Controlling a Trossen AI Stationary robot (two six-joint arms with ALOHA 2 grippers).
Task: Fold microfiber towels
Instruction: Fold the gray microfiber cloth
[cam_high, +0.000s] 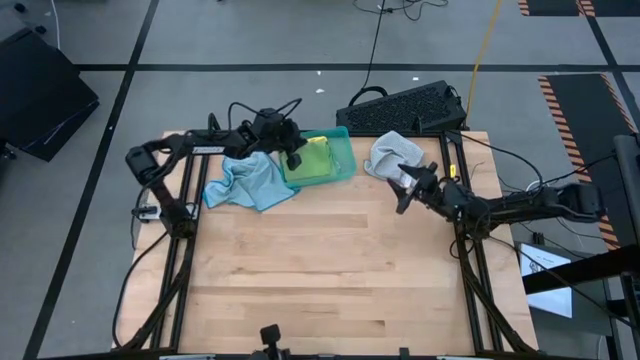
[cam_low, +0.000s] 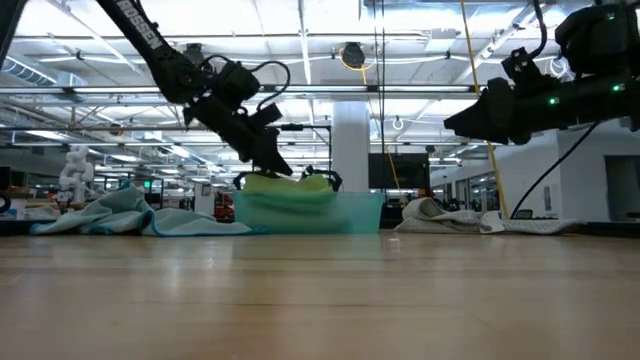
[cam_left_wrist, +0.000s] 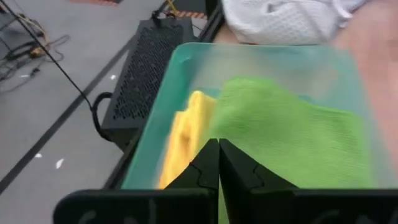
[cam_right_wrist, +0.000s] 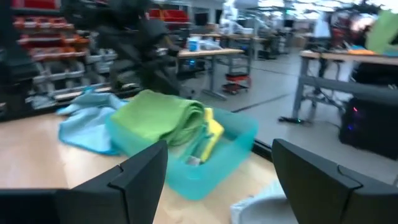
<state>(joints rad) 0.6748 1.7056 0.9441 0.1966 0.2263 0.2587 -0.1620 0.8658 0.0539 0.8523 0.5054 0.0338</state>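
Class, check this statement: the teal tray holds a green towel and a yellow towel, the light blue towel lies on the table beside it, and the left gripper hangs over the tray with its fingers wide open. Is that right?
Not quite. The left gripper is shut, fingers pressed together, as the left wrist view shows. The rest stands: the teal tray holds a green towel and a yellow towel, with the light blue towel on the table beside it.
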